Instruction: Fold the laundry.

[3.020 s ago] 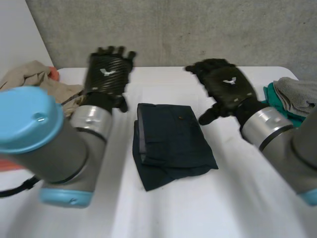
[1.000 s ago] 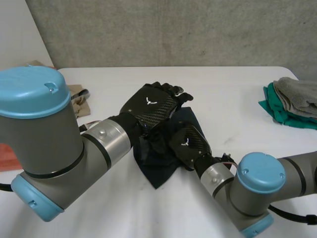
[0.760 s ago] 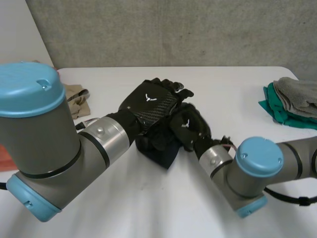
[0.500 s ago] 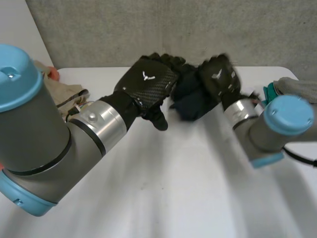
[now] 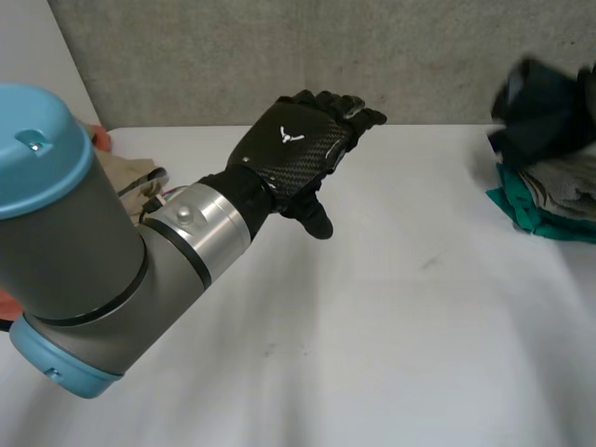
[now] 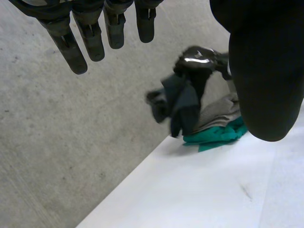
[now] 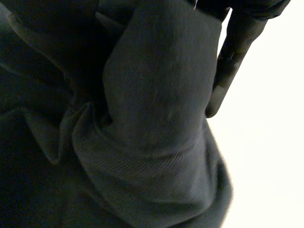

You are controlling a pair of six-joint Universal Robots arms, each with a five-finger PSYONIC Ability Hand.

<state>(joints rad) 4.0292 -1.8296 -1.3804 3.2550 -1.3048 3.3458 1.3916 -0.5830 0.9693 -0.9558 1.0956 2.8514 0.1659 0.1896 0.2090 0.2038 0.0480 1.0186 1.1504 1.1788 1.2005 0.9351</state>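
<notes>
"Holding what, the right hand (image 6: 198, 58)?"
"Its fingers clutch the dark garment (image 6: 179, 100), upper right in the head view, above the grey and teal clothes pile (image 5: 549, 200)."
"The left hand (image 5: 296, 149)?"
"Fingers straight, empty, above the white table (image 5: 372, 326)."

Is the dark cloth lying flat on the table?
No, the right hand holds the dark cloth bunched up in the air by the pile.
</notes>
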